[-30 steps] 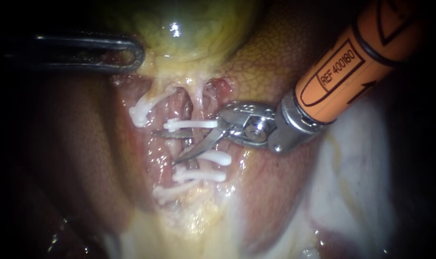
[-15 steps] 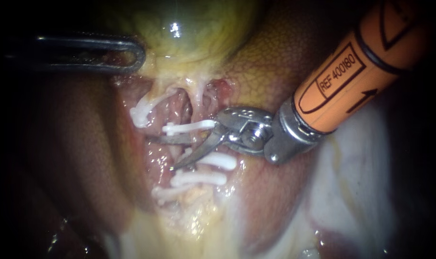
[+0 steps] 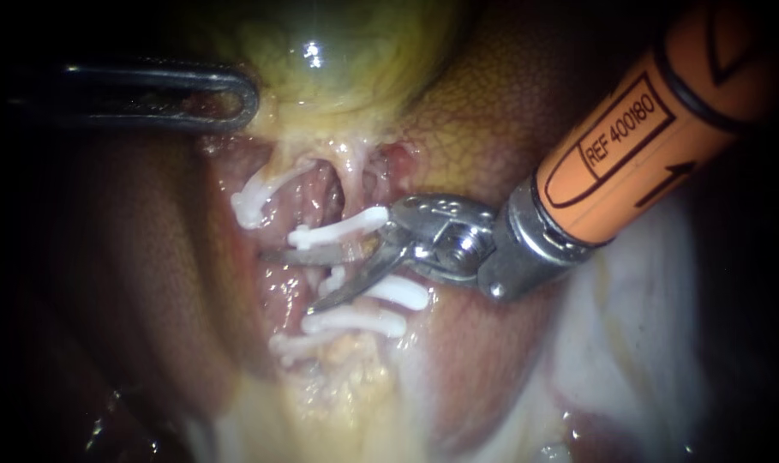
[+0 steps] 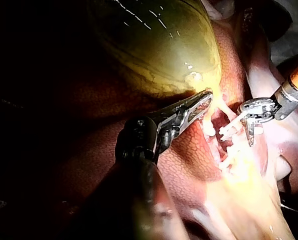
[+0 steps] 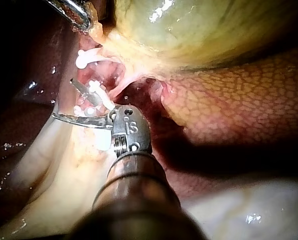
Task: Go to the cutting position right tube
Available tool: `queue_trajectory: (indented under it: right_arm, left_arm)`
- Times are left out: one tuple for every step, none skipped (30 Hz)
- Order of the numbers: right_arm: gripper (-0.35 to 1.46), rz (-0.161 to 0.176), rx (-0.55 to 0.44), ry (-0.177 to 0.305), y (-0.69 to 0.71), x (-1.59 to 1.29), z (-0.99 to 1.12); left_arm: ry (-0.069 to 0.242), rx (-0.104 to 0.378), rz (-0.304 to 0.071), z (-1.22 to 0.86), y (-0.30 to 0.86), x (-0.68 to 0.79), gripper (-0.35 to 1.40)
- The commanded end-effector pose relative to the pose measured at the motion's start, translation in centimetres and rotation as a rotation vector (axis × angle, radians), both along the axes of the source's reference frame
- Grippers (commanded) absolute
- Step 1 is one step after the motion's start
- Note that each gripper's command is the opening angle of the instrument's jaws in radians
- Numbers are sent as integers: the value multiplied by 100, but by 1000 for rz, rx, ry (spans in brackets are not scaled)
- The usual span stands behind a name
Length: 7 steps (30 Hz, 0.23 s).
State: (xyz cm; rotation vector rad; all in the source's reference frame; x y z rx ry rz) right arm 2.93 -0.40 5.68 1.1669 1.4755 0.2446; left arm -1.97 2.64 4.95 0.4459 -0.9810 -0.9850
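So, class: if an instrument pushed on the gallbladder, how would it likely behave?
Probably soft and yielding: the gallbladder bulges smooth and rounded like a filled sac. Likely slippery: wet glints sit on its surface. Possibly fragile: its wall looks thin and translucent.

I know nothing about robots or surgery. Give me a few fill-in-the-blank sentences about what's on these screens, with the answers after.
1. The right instrument, on its orange shaft, has its two thin blades ____.
2. The small clips lying around those blades are coloured ____.
3. The left instrument has its jaws shut on the yellow-green ____.
Missing words: open; white; gallbladder.
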Motion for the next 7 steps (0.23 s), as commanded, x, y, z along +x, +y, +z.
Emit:
queue_trajectory:
  right_arm:
    - [77, 0, 0, 0, 0, 0, 0]
    - [78, -1, 0, 0, 0, 0, 0]
    - [78, -1, 0, 0, 0, 0, 0]
    - [78, -1, 0, 0, 0, 0, 0]
    - [78, -1, 0, 0, 0, 0, 0]
    - [80, -1, 0, 0, 0, 0, 0]
    - [80, -1, 0, 0, 0, 0, 0]
  left_arm:
    - [0, 0, 0, 0, 0, 0, -35]
    - [0, 0, 0, 0, 0, 0, -35]
    - [0, 0, 0, 0, 0, 0, -35]
    - [0, 0, 0, 0, 0, 0, -35]
    - [0, 0, 0, 0, 0, 0, -35]
    - [0, 0, 0, 0, 0, 0, -35]
    - [0, 0, 0, 0, 0, 0, -35]
